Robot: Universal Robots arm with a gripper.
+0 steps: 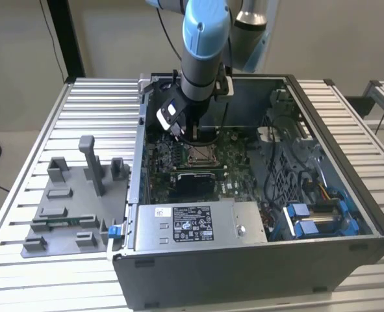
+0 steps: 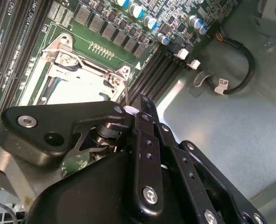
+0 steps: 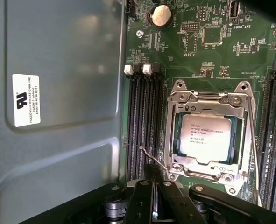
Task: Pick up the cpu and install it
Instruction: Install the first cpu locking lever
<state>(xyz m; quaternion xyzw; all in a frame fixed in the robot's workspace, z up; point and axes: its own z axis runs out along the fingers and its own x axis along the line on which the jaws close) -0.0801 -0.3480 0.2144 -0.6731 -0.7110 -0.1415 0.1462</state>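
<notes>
The cpu (image 3: 207, 139), a pale silver square chip, lies flat inside the metal-framed socket (image 3: 211, 100) on the green motherboard; the metal frame surrounds its edges. Its pale top also shows as the cpu (image 2: 74, 91) in the second wrist view. My gripper (image 3: 154, 179) hangs just above the board beside one socket corner, its black fingers (image 3: 145, 196) together with nothing between them. In the exterior view the gripper (image 1: 195, 133) reaches down into the open computer case (image 1: 321, 260), beside the socket (image 1: 201, 155). Thin wire levers (image 3: 253, 154) run along the socket sides.
Memory slots (image 3: 142, 121) flank the socket, and a coin battery (image 3: 161, 15) sits further off. A power supply (image 1: 198, 224) and blue-connector cables (image 1: 308, 218) fill the case front. A grey fixture tray (image 1: 75, 201) stands on the slatted table at the exterior view's left.
</notes>
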